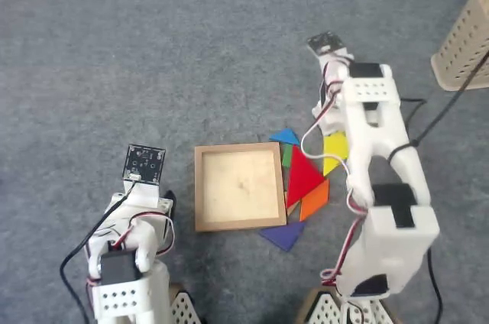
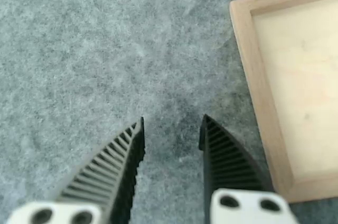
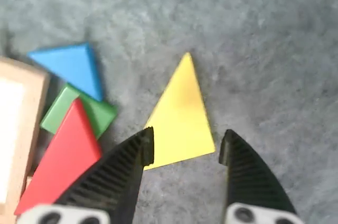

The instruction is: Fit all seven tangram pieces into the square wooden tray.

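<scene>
Just ahead of the right pincer (image 3: 187, 138), tips apart, lies the yellow triangle (image 3: 181, 110) flat on the desk (image 1: 114, 72), with the empty tray (image 1: 200, 186) farther off. I'd drop straight down, straddle the wide end and squeeze evenly so it doesn't skid.

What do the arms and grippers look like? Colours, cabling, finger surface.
The left arm and right arm are white plastic shells with black servo blocks and loose red, white and black cables. A dark circuit board sits on the left wrist. The left gripper and right gripper have black, ribbed, pointed fingers on white mounts.
</scene>
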